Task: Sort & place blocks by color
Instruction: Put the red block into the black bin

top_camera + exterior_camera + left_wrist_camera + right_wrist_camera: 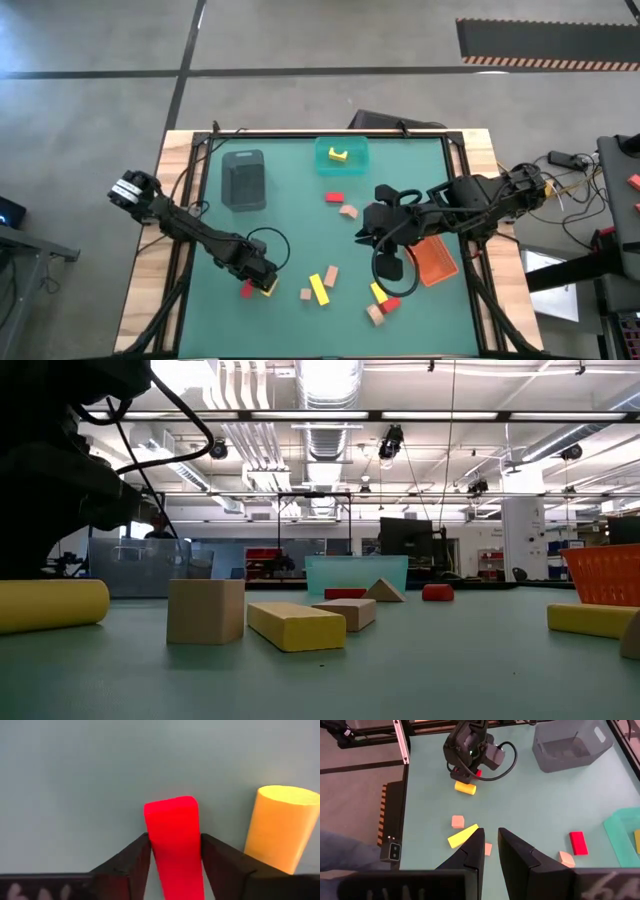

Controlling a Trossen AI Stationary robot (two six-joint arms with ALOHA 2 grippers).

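The left gripper is down at the near-left part of the green table mat, its two dark fingers closed against the long sides of a red rectangular block. A short yellow cylinder block lies just beside it, apart from the fingers. The right gripper hangs over the middle-right of the mat, its fingers parted by a narrow gap and holding nothing.

The remaining blocks are scattered on the mat: a long yellow bar with tan wooden cubes near it, a second red block and a tan piece toward the far side, and a cluster of yellow, red and tan pieces near the orange bin. One yellow block already sits in the teal bin. The grey bin appears empty.

Handling, as a judgement: the blocks look rigid, light and smooth-faced. Flat-sided bars are best gripped across the narrow width at mid-length, as the red block is now. The cylinder would likely roll if nudged; approach it across its round sides with care. Painted faces may slip under a weak grip.
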